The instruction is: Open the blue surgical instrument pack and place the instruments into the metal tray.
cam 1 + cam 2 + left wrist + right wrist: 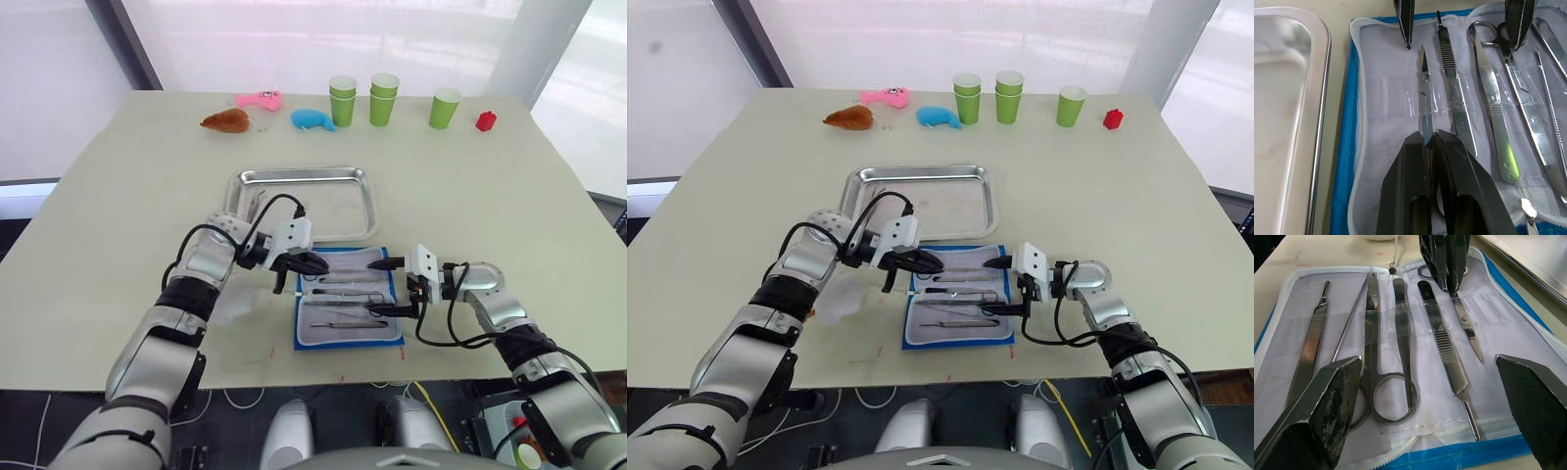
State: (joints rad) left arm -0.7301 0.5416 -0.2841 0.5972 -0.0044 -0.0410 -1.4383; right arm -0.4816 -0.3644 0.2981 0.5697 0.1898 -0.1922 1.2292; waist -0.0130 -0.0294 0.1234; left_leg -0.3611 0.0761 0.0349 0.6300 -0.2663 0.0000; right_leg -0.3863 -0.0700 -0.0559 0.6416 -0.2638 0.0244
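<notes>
Pinching the handle end of a small pair of scissors [1425, 105], left gripper [1431, 142] with fingers nearly together around the metal, apparently clamped on it though the contact itself is partly hidden. Spread wide, right gripper [1430, 382], fingers holding nothing, poised at the pack's opposite edge over the ring handles and touching no tool. Lying open and flat on the table [118, 176], blue surgical instrument pack [350, 308], pale lining up, instruments [1400, 333] in a row under clear straps. Sitting just beyond the pack, metal tray [304, 176], with the green cups [384, 98] well beyond it.
</notes>
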